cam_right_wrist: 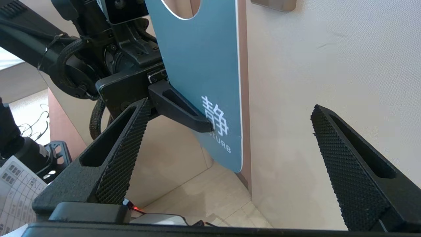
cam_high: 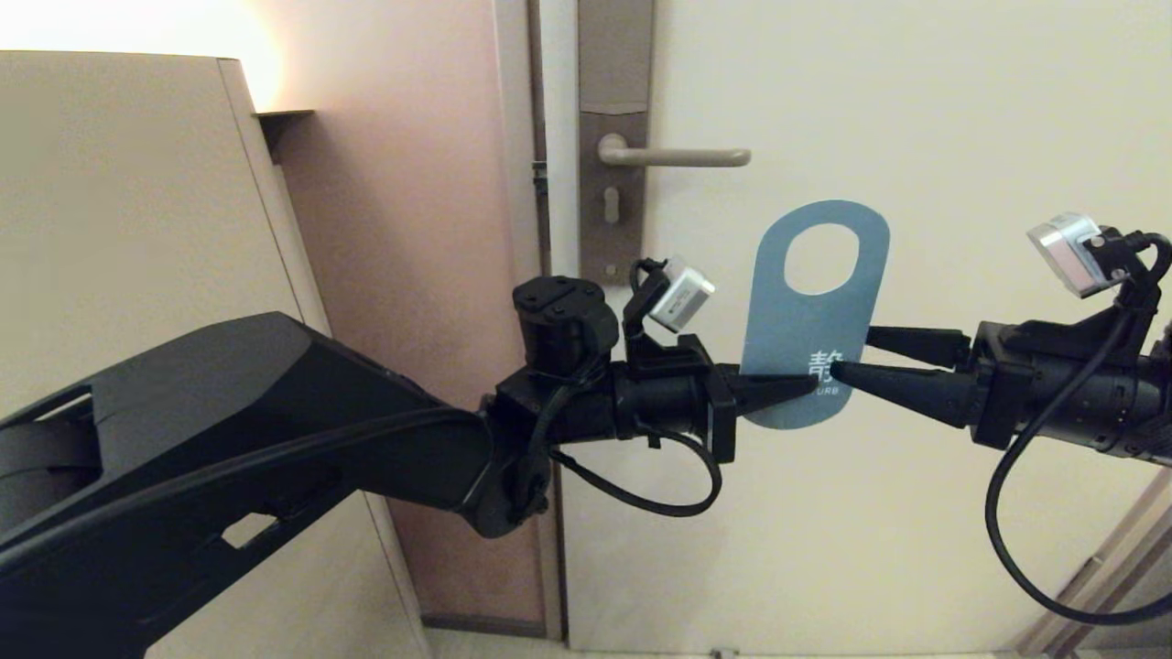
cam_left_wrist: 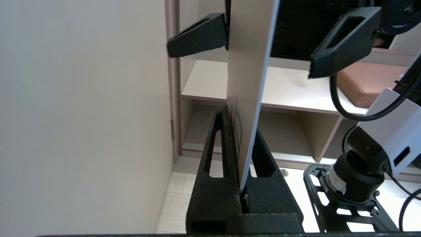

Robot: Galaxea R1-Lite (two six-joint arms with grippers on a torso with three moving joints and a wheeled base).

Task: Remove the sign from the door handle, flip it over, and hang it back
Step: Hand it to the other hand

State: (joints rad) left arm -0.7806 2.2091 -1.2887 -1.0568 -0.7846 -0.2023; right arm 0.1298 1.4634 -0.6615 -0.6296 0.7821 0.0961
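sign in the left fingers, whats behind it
Behind the sign is plain cream door, seen through its hole. The left gripper pinches its lower end; the sign covers one finger and the door directly behind.

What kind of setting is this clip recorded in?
Probably a hotel room entrance or a mock-up of one: a cream door with a lever door handle on a tall lock plate, a blue do-not-disturb style sign, and open wardrobe-like shelving nearby.
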